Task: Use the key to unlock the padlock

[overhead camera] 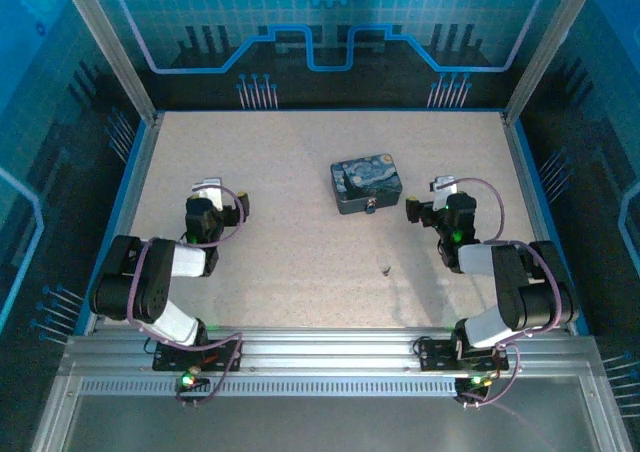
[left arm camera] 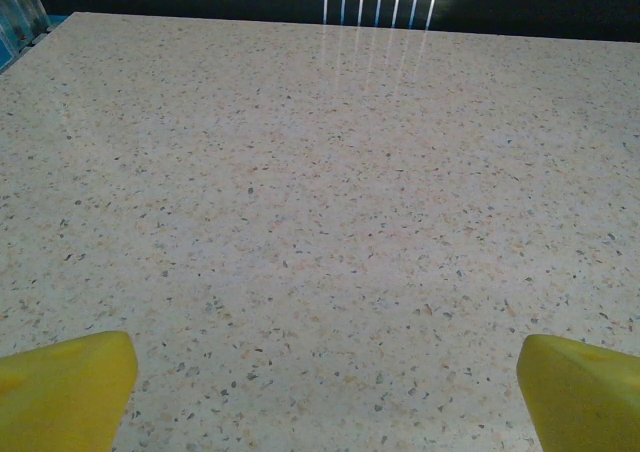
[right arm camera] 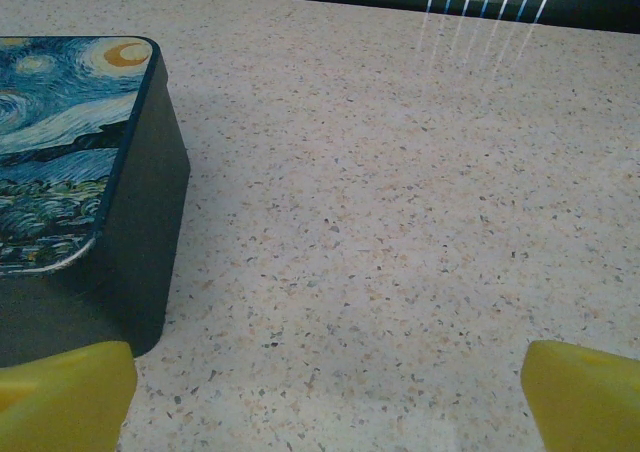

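Left gripper (overhead camera: 222,197) and right gripper (overhead camera: 430,197) both spread wide, holding nothing.
Top view: left gripper well left of the blue tin (overhead camera: 367,177), right gripper just right of it; padlock (overhead camera: 372,209) against the tin's near side; key (overhead camera: 386,269) on the table (overhead camera: 280,152), nearer the arms than the tin, apart from it. Left wrist: yellow fingertips (left arm camera: 65,387) wide apart over speckled table. Right wrist: fingertips wide apart, tin beside the left one.

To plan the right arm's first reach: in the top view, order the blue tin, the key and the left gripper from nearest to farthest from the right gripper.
From the right gripper:
1. blue tin, just to its left.
2. key, a speck toward the near edge.
3. left gripper, far over on the left side.
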Controlling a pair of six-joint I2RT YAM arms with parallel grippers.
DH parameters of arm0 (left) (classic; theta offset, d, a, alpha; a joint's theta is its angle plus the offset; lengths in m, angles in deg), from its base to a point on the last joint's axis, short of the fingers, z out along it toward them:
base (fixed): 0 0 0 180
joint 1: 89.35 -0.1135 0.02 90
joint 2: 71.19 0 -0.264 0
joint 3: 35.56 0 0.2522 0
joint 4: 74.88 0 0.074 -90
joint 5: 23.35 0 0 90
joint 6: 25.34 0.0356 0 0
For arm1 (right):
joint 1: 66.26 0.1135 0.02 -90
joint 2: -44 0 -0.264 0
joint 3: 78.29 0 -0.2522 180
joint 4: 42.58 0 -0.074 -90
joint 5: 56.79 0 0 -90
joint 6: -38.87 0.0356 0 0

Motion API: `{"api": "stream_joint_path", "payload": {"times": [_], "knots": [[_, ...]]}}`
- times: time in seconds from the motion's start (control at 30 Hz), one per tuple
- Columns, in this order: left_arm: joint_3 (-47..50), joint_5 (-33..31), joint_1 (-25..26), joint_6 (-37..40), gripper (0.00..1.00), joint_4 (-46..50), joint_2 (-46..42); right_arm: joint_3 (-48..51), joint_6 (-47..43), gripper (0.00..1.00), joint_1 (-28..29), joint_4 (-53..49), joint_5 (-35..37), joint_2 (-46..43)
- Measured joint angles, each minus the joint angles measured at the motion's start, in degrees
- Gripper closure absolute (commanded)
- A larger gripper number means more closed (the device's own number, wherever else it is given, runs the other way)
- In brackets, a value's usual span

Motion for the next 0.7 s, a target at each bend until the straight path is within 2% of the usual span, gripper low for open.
{"api": "stream_joint_path", "payload": {"times": [0.47,0.6,0.7], "knots": [[0.00,0.00,0.00,0.00,0.01,-0.02,0.00,-0.74,0.46,0.00,-0.94,-1.92,-0.87,-0.46],[0.92,0.00,0.00,0.00,0.01,-0.61,-0.72,-2.95,1.14,0.00,-1.49,-8.66,-1.05,-3.96],[1.55,-0.02,0.00,0.00,0.01,2.19,-4.96,-7.23,2.78,0.00,-1.51,-17.68,-0.94,-8.94]]}}
